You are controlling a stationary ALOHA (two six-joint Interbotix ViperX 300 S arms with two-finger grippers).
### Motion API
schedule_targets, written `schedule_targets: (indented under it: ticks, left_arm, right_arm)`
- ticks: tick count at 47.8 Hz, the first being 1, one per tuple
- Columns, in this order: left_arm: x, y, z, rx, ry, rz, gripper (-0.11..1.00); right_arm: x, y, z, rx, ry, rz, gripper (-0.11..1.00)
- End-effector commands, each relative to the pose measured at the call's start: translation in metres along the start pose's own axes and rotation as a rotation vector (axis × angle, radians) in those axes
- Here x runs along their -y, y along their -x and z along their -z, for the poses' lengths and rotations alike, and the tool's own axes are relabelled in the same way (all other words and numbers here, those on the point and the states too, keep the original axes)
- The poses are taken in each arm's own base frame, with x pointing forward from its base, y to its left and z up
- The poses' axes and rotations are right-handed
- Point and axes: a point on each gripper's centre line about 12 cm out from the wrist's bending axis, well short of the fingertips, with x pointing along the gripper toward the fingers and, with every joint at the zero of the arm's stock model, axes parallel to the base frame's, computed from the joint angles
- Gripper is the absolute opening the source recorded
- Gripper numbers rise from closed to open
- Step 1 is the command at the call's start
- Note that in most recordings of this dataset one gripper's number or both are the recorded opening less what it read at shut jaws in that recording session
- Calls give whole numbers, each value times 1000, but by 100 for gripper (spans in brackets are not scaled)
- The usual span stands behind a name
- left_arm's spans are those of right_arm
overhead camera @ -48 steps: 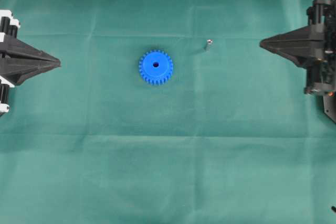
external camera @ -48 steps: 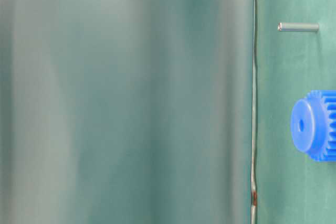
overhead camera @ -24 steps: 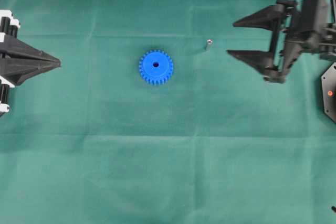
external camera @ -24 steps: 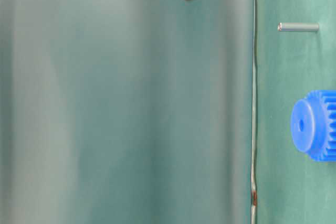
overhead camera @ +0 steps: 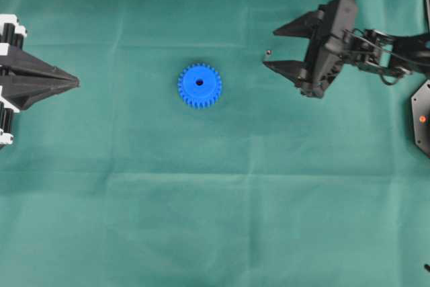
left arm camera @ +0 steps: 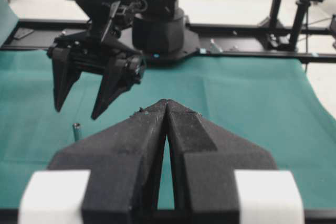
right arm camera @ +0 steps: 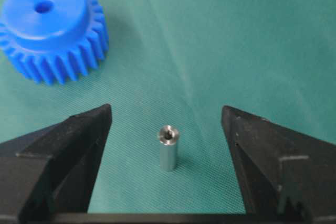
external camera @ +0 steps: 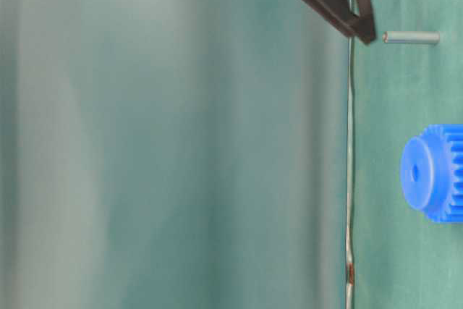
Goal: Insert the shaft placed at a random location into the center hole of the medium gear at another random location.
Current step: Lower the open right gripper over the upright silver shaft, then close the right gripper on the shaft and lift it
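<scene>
The shaft (overhead camera: 269, 52) stands upright on the green cloth, right of the medium gear (overhead camera: 199, 86). The gear lies flat with its center hole (overhead camera: 199, 83) facing up. My right gripper (overhead camera: 269, 49) is open with one finger on each side of the shaft, not touching it. In the right wrist view the shaft (right arm camera: 168, 147) stands between the fingers of the right gripper (right arm camera: 166, 111), and the gear (right arm camera: 50, 30) is at the upper left. My left gripper (overhead camera: 77, 83) is shut and empty at the left edge, far from the gear.
Green cloth (overhead camera: 215, 220) covers the table. The right arm's black base (left arm camera: 157, 30) and a black frame rail (left arm camera: 252, 51) stand at the table's far side in the left wrist view. A black plate (overhead camera: 422, 119) sits at the right edge.
My right gripper has opened and moved left and down from the right edge until its fingers stand on both sides of the shaft. The left gripper, gear and shaft have not moved.
</scene>
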Motion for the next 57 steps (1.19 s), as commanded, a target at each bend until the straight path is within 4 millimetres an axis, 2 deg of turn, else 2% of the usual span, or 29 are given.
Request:
schedule_targets:
  ticks: [1, 10, 28, 32, 36, 42, 45, 57]
  left_arm:
    - [0, -3, -9, 18, 1, -2, 0]
    - [0, -3, -8, 9, 1, -3, 0]
    - [-1, -3, -7, 3, 0, -4, 0]
    - [-1, -3, -7, 3, 1, -6, 0]
    - [-1, -3, -7, 3, 0, -7, 0]
    - [-2, -3, -7, 3, 0, -9, 0]
    - [-2, -3, -7, 3, 1, -9, 0]
    - [-2, -3, -6, -1, -2, -9, 0]
  right_arm:
    - [3, -9, -8, 31, -11, 11, 88]
    - [4, -17, -2, 6, -14, 14, 88]
    - [4, -10, 5, -11, -16, 16, 80]
    - [5, -9, 7, -12, -18, 17, 74]
    - [5, -9, 6, -12, -18, 17, 62]
    - [4, -9, 5, -11, -11, 14, 28]
    - [4, -9, 5, -11, -8, 14, 15]
    - [4, -9, 5, -15, -8, 13, 14]
